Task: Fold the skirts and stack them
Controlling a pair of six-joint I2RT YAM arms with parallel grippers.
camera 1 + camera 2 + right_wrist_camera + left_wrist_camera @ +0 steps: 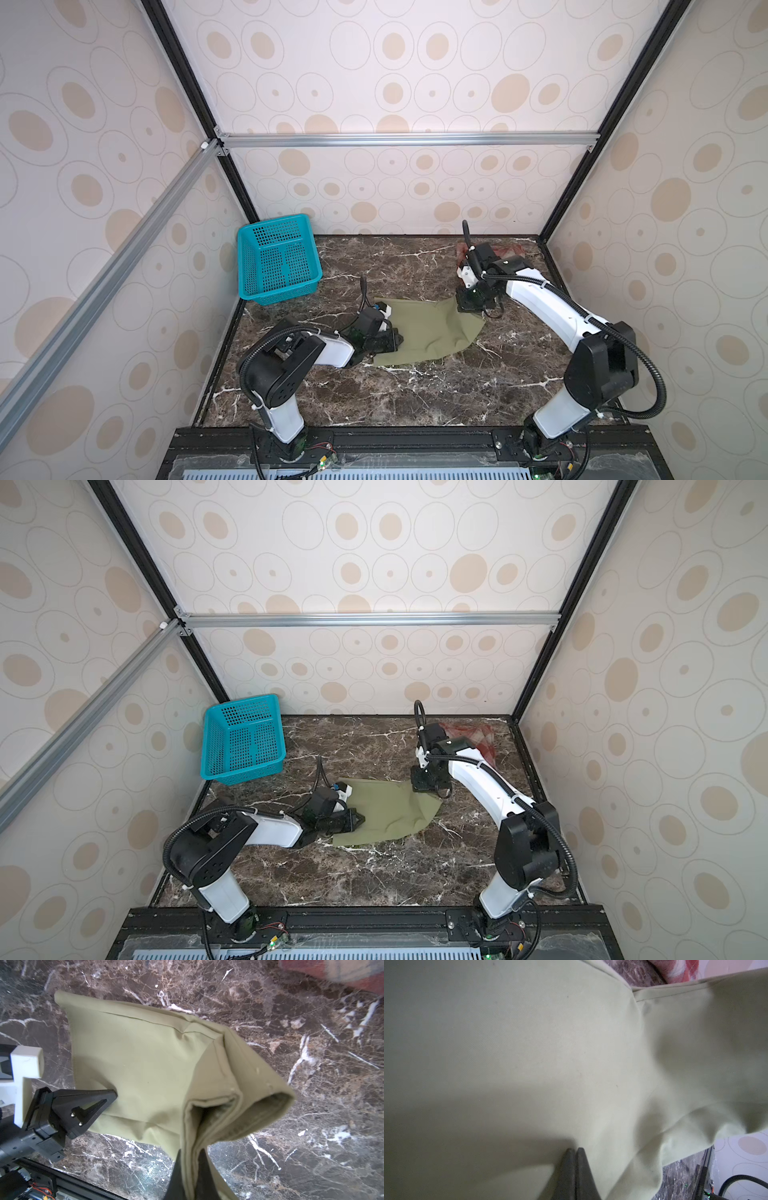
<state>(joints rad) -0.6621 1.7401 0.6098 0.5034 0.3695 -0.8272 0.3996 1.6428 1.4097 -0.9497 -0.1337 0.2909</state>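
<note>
Jaws, right: closed tight on a doubled hem corner of the olive skirt (145, 1059). That corner is lifted clear of the worktop (415, 395), and the cloth slopes from it down to the surface.
Jaws, left: closed, with the fingertips (111, 1095) pressed onto the skirt's opposite end and the cloth dimpled around them. Cannot tell if any fabric is pinched between.
Olive skirt: mid worktop in both top views, mostly flat. Paler lining shows inside the held fold.
Long axis: runs from the left jaws' end, toward the near left corner, to the right jaws' end, toward the far right corner.
Key relation: the bulk of the skirt lies left and nearward of the right jaws. The left jaws anchor the other end, and the two ends are well apart along that axis.
Next move, my guess: right arm carries the held end over toward the pinned end. If the anchor slips, the fold goes skew.
Plaid skirt (482, 739): far right corner, partly behind the right arm, apart from the olive skirt. The right arm is nearer.
Basket (278, 257): far left corner, not involved.
</note>
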